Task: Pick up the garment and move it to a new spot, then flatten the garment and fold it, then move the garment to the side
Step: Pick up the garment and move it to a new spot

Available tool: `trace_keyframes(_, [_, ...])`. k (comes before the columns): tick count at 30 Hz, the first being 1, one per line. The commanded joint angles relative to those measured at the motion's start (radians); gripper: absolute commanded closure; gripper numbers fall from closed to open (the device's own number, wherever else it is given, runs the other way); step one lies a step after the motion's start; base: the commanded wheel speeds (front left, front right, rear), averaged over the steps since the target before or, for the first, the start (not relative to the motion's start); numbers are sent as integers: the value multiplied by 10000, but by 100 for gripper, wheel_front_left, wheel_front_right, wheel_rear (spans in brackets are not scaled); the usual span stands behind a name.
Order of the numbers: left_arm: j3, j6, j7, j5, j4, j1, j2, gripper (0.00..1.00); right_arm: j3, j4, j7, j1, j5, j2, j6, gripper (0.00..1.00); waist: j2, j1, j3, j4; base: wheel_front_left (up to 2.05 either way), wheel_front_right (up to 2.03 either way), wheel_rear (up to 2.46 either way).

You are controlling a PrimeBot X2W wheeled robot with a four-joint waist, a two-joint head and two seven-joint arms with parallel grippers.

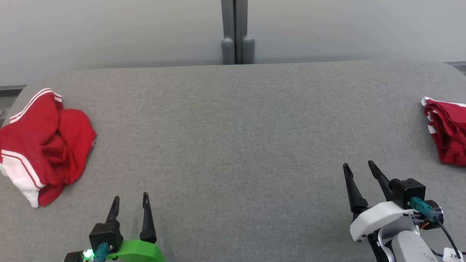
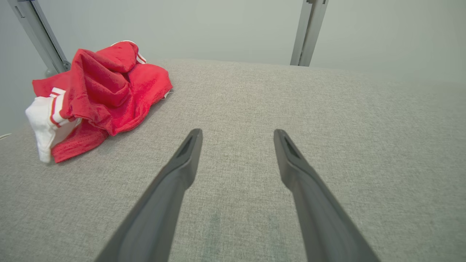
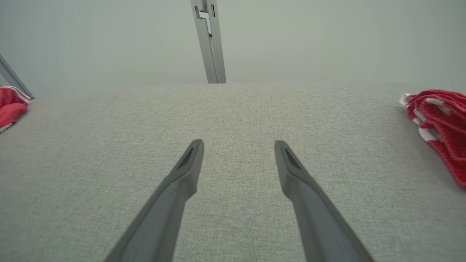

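At the left edge of the bench (image 1: 233, 120), about midway between its near and far corners: crumpled garment (image 1: 47, 145), red with white striped trim, heaped, a white band turned toward the near side. At the right edge of the bench: second garment (image 1: 446, 133), also red with white stripes, lying in flatter layers, partly cut off by the border of the head view. Between the two, well apart, a wide stretch of bare grey cloth. Left gripper (image 1: 131, 195) over the near edge, left of centre, spread wide, nothing between the fingers, tips pointing toward the far edge; near the crumpled garment but clear of it. Confirmed from the left wrist: fingers (image 2: 180, 174) apart over bare cloth, crumpled garment up and to the left of the tips, untouched. Right gripper (image 1: 358, 164) over the near edge toward the right corner, likewise spread wide and empty, leaning slightly leftward in the head view; second garment beyond it and to its right, apart from it. Same from the right wrist: bare cloth between the fingers, second garment at the right border. Cannot tell whether either set of fingertips touches the cloth. Behind the middle of the far edge, a grey metal post (image 1: 237, 36), upright against a pale wall (image 1: 109, 32).
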Motion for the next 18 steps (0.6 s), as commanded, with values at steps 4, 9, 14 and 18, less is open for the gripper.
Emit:
trace_keyframes(4, [-23,102,1,-200,105,-258,37,0,61,-71,-3,-47,-112,-40,-16,0,-1,0,426,1090,0,0,0])
trace_keyframes(9, [110,214,1,-307,139,-154,37,0,185,-72,-3,-202,-35,-42,-15,0,-1,0,603,2076,0,0,0])
trace_keyframes(14, [433,277,1,-753,102,42,38,0,316,9,-3,-317,-53,-43,-15,0,-1,0,705,3066,0,0,0])
trace_keyframes(18, [584,311,1,-1038,210,159,30,0,475,114,-3,-387,12,-44,-15,0,-1,0,725,3709,0,0,0])
